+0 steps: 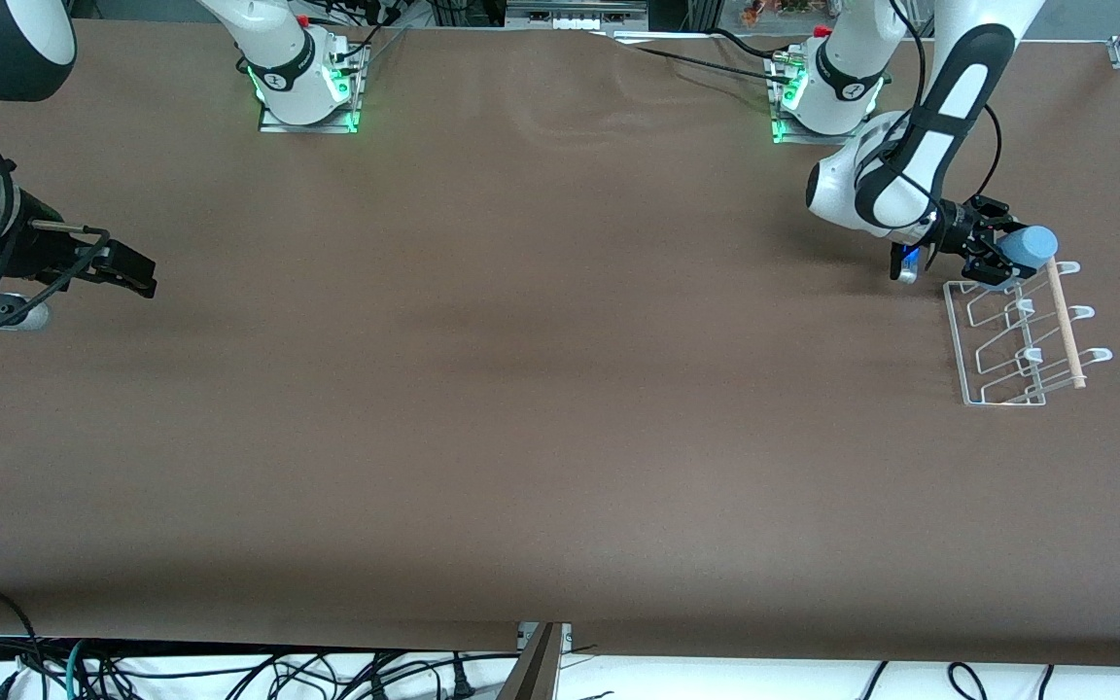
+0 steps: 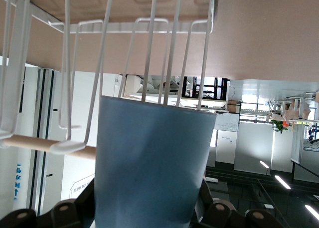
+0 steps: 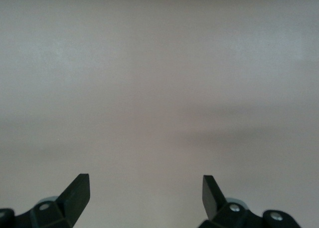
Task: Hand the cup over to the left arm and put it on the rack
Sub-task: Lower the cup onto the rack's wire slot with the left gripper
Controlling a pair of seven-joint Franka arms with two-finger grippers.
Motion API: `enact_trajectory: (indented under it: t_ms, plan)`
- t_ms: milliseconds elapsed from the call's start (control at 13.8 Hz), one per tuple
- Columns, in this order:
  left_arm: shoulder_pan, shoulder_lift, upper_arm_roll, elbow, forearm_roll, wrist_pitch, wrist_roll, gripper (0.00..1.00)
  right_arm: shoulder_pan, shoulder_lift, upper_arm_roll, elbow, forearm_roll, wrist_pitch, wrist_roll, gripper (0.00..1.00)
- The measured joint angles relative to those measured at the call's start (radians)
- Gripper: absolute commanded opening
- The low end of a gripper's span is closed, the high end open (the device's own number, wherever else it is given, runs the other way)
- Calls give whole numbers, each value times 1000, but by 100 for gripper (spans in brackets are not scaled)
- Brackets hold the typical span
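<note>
The left gripper (image 1: 999, 255) is clamped on the cup (image 1: 1029, 245), held over the rack (image 1: 1017, 335) end nearest the robot bases. Only the left wrist view shows the cup's (image 2: 149, 163) rim against the rack's white wires (image 2: 149, 58). The right gripper (image 1: 127, 272) waits with fingers (image 3: 75, 195) apart over the table (image 1: 521, 389), at the right arm's end.
</note>
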Motion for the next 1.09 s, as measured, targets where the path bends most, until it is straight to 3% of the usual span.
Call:
enact_trajectory:
  t_ms: [509, 582, 655, 1091]
  plan:
    - [0, 88, 0, 0, 5, 0, -102, 0, -1, 0, 0, 0, 0, 0, 0, 100]
    - [0, 95, 0, 0, 5, 3, -105, 22, -2, 0, 0, 0, 0, 0, 0, 100]
    - [0, 100, 0, 0, 7, 12, -107, 99, -2, 0, 0, 0, 0, 0, -1, 100]
    - [0, 98, 1, 13, 20, 14, -114, 100, -2, 0, 0, 1, 0, 0, -1, 100]
